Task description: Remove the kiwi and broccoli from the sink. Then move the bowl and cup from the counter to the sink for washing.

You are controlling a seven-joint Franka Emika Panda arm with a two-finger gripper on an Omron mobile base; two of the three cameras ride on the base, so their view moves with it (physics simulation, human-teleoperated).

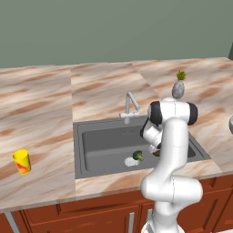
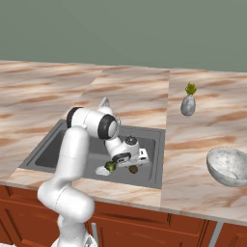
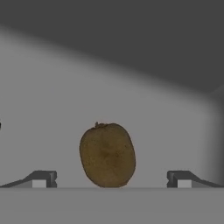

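Down in the sink (image 1: pixel 91 136) kiwi (image 3: pixel 107 154) and broccoli (image 1: pixel 138 155) lie unlifted, hand (image 3: pixel 111 179) wide open and empty astride the kiwi; bowl (image 2: pixel 227 166) and cup (image 1: pixel 22 162) wait on the surface (image 1: pixel 41 104).

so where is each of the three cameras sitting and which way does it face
left base view: behind the arm to its left, facing down over the sink, broccoli and cup; white arm rises lower right.
right base view: behind to its right, same sink, broccoli and kiwi, plus bowl; arm lower left.
hand view: on the hand, low inside the basin, open gripper astride the kiwi.
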